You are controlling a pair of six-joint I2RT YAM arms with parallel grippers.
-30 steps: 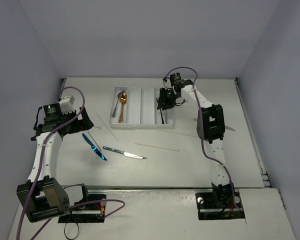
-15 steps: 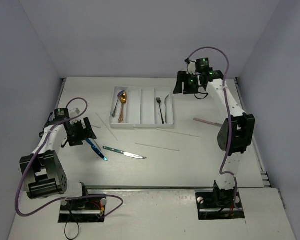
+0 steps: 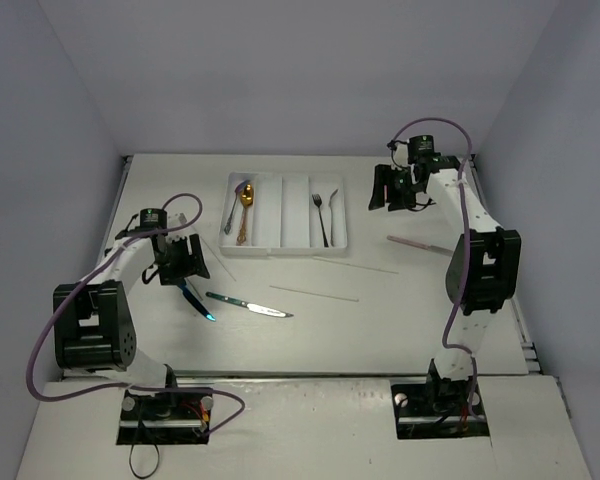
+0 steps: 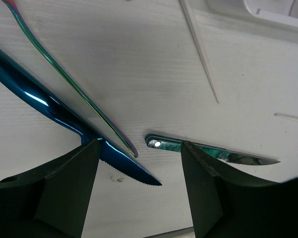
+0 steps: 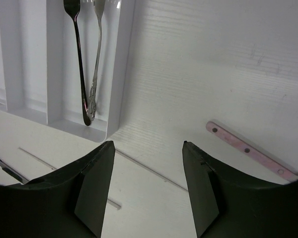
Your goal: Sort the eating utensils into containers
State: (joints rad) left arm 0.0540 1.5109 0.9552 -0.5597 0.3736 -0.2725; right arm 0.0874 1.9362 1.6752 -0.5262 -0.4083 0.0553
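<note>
Left gripper (image 4: pixel 139 147), fingers spread apart: blue knife (image 4: pixel 64 116) blade at one fingertip, purple-iridescent spoon (image 4: pixel 74 89) handle tip between the fingers, green-handled knife (image 4: pixel 208 152) at the other fingertip. Right gripper (image 5: pixel 148 146), fingers likewise apart: white tray (image 5: pixel 121 74) ahead and left, black fork (image 5: pixel 79 64) and silver fork (image 5: pixel 97 54) in its nearest compartment; pink-handled utensil (image 5: pixel 246 150) off right.

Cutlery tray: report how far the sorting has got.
Done: two spoons and two forks lie in the tray. In hand: nothing; left fingers hang open over the blue knife, right fingers open, empty. Left: that knife, green-handled knife, iridescent piece, pale sticks, pink-handled piece.
</note>
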